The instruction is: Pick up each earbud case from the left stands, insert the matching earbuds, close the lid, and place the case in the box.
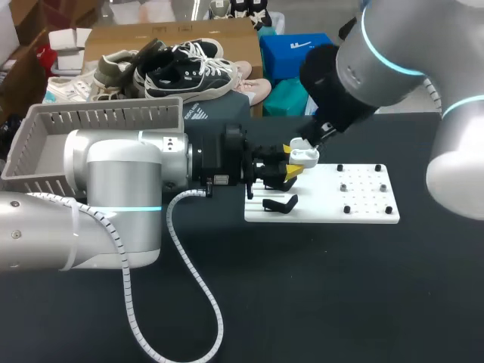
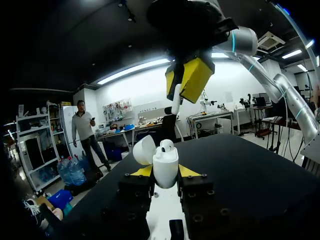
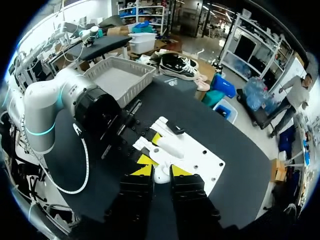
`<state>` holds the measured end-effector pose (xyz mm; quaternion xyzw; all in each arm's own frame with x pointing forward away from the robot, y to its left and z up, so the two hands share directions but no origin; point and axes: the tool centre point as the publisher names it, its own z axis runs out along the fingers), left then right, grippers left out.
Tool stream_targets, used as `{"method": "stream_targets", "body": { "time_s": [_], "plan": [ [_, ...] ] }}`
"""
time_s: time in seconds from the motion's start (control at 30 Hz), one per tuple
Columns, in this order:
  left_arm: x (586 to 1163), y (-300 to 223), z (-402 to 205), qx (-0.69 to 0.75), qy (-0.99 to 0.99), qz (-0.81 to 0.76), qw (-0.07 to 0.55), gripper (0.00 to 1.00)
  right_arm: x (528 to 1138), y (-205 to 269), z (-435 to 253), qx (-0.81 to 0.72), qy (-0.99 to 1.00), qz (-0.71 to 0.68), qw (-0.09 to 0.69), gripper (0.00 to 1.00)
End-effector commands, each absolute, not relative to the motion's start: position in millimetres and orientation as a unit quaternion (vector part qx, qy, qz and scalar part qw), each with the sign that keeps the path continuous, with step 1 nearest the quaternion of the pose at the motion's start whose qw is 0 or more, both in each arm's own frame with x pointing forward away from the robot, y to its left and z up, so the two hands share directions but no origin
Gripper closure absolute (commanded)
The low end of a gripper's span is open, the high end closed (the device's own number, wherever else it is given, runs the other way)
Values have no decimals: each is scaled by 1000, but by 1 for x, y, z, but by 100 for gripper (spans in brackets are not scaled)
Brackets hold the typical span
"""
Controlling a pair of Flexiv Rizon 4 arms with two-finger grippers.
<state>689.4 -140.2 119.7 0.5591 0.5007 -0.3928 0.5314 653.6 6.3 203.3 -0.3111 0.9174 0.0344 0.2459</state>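
As white board [image 1: 364, 207] lies on black table [image 1: 318, 287] | grey basket [image 1: 106, 107] apart

I see one big black table [image 1: 318, 302]. Its top is flat and dark all over. Two things lie right on it.

A flat white board [image 1: 363, 208] lies a little right of the middle. It is long from left to right and its edges run straight with the table. Small black pegs [image 1: 347, 209] stick up from its right half. A black stand [image 1: 280, 203] sits on its near left part.

A grey basket [image 1: 106, 116] sits at the far left of the table, well apart from the white board. Its walls have thin slots all along the top. Bare black table shows between the two, and all along the near side.
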Motion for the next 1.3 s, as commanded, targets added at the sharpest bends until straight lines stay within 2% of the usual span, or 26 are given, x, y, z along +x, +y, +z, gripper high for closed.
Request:
{"method": "stream_targets", "body": {
  "time_s": [0.03,0.43,1.3],
  "plan": [
    [689,-140,119,558,500,-393,533,100,662,18,203,-329,921,20,209,100],
    [689,-140,119,558,500,-393,533,100,664,31,194,-376,907,10,189,100],
    [689,-140,119,558,500,-393,533,100,674,25,172,-365,914,14,177,100]
  ]
}}
